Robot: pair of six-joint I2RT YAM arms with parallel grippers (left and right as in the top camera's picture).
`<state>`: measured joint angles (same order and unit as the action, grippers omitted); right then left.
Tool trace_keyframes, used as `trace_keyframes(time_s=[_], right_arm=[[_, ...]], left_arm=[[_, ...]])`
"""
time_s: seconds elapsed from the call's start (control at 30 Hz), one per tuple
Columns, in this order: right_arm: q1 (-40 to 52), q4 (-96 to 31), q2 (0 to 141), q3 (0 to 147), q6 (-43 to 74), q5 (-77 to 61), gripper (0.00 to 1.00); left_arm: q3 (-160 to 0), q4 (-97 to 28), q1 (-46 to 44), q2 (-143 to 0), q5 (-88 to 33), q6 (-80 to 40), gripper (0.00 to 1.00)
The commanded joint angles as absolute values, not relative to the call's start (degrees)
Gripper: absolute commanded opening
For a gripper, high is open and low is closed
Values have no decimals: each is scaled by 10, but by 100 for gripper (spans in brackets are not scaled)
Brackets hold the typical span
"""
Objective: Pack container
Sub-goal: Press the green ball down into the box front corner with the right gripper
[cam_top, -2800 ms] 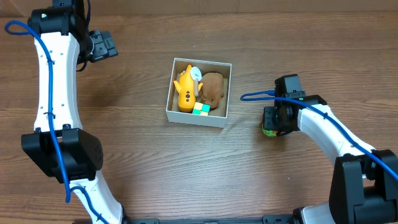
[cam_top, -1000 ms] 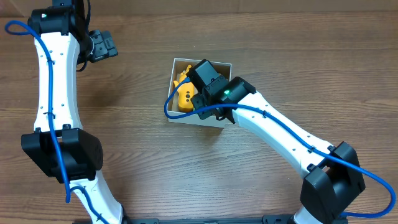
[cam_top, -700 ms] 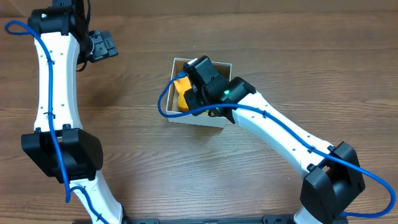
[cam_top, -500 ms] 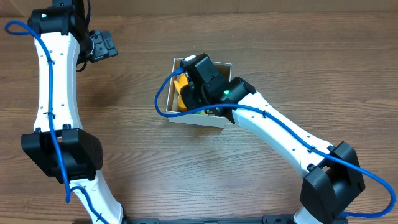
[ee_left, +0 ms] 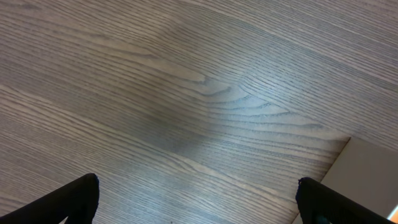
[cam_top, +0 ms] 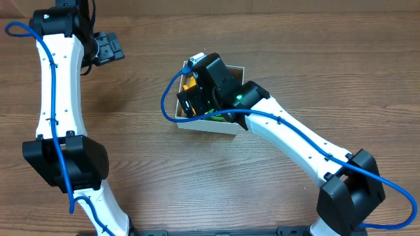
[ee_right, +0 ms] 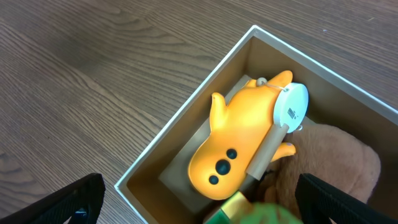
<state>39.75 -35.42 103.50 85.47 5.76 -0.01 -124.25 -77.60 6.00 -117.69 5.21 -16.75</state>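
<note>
The container (ee_right: 186, 118) is a shallow box with white walls and a brown floor. It holds a yellow toy (ee_right: 242, 143) with a white tag, a brown plush (ee_right: 336, 168) and a yellow-green block (ee_right: 227, 208). A blurred green thing (ee_right: 277, 213) shows at the bottom edge of the right wrist view, over the box. My right gripper (ee_right: 208, 208) hangs open over the box, its fingers wide apart and touching nothing. From overhead, the right gripper (cam_top: 195, 97) hides most of the container (cam_top: 205, 125). My left gripper (cam_top: 111, 49) stands open over bare table at the far left.
The wooden table (cam_top: 144, 170) surrounds the box on all sides. My right arm (cam_top: 295, 141) stretches diagonally from the lower right to the box. A pale flat corner (ee_left: 367, 171) shows at the right edge of the left wrist view.
My right gripper came from the right side of the table to above the box, then its jaws opened. The left arm has not moved.
</note>
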Motion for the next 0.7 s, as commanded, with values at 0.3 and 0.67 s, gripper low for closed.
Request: trace_keyframes(time_s=[0.3, 0.67], right_arm=[[396, -430, 1039, 854, 57, 19, 47], [396, -475, 1039, 851, 57, 79, 14]], left_arm=[[-1254, -776, 59, -1180, 53, -168, 100], [-1254, -776, 59, -1180, 53, -168, 100]])
